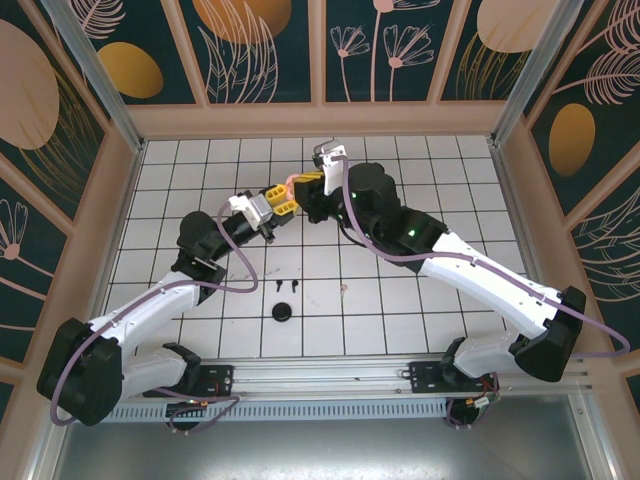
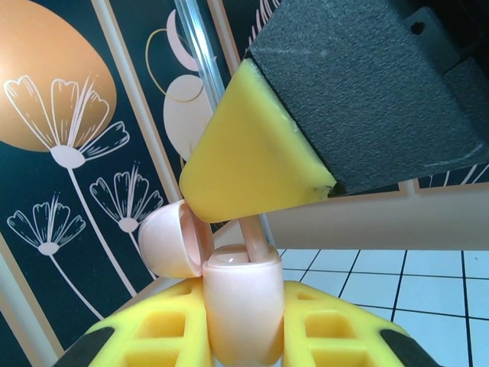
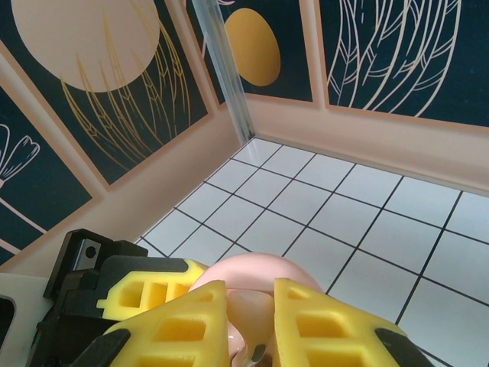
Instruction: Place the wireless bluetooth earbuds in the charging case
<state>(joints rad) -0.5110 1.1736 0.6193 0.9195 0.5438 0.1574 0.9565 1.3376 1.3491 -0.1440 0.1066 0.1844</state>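
Note:
My left gripper (image 2: 243,300) is shut on a pale pink charging case (image 2: 238,321), held upright above the table with its lid (image 2: 162,241) swung open to the left. My right gripper (image 3: 252,297) is shut on a pale pink earbud (image 3: 256,317) directly over the case. The earbud's stem (image 2: 257,238) reaches down into the case's top opening. From above, the two grippers (image 1: 278,203) (image 1: 308,184) meet over the middle of the table with the case (image 1: 291,184) between them. Two black earbuds (image 1: 279,287) (image 1: 294,285) lie on the tiles.
A round black case (image 1: 283,313) sits on the tiles near the black earbuds. A tiny pinkish object (image 1: 343,290) lies to their right. Patterned walls (image 1: 320,50) with a wooden ledge enclose the tiled table (image 1: 420,300) on three sides.

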